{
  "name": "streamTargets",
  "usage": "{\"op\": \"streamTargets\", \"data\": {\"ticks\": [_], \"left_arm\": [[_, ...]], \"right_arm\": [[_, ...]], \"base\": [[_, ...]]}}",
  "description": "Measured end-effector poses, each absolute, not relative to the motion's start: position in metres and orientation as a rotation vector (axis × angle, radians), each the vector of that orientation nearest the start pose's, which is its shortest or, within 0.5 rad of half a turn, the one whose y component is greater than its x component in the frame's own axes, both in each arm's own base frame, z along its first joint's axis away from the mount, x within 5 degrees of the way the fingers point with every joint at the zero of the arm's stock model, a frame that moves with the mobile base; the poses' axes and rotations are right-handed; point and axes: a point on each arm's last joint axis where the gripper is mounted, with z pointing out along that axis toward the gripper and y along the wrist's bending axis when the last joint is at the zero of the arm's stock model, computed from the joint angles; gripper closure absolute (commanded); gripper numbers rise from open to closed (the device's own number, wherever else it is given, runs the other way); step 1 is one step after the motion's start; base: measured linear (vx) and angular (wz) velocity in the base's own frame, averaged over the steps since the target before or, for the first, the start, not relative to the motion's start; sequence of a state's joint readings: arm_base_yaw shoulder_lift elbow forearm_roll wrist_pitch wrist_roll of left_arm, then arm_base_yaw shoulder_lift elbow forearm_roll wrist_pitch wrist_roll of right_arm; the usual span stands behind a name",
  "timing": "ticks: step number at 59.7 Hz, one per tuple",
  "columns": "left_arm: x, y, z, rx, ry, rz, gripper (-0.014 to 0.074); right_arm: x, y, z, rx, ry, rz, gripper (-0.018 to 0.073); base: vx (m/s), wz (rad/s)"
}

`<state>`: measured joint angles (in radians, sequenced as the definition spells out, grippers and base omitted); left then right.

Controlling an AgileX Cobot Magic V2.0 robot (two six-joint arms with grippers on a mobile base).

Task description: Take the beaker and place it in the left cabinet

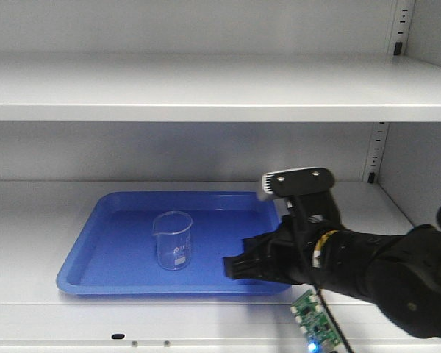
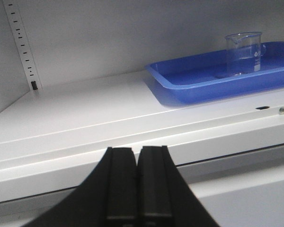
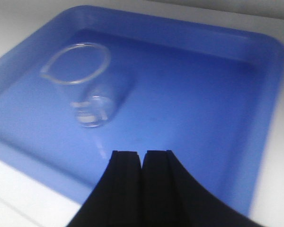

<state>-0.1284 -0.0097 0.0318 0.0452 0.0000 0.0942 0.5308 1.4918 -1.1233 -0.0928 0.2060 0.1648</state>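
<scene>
Beaker [image 1: 173,240] upright in tray [image 1: 117,276], left of tray's middle, tray on a cabinet [image 1: 206,92] shelf with another shelf above, right gripper [image 1: 235,266] over tray's front right part, right of beaker and apart from it, left gripper [image 2: 137,182] before shelf edge, well left of tray

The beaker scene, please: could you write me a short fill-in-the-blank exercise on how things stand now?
1. The beaker stands upright in a ____ tray.
2. The tray rests on a shelf of the grey ____.
3. The right claw, beside the beaker, holds ____.
4. The left claw has its jaws ____.

Missing words: blue; cabinet; nothing; shut
</scene>
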Motion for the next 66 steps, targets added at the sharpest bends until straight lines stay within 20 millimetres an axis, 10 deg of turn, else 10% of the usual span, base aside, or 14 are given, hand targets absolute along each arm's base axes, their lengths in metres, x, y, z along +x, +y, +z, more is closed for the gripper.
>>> {"op": "streamTargets", "data": {"ticks": [35,66], "left_arm": [[0.056,-0.007,0.203,0.201,1.492,0.009,0.0595],[0.056,-0.007,0.203,0.201,1.492,0.009,0.0595]], "right_arm": [[0.323,0.107,0.315,-0.254,2.061,0.224,0.0559],[0.255,0.068,0.293,-0.191,2.07,0.193,0.0559]], "base": [[0.0,0.0],[0.0,0.0]]}}
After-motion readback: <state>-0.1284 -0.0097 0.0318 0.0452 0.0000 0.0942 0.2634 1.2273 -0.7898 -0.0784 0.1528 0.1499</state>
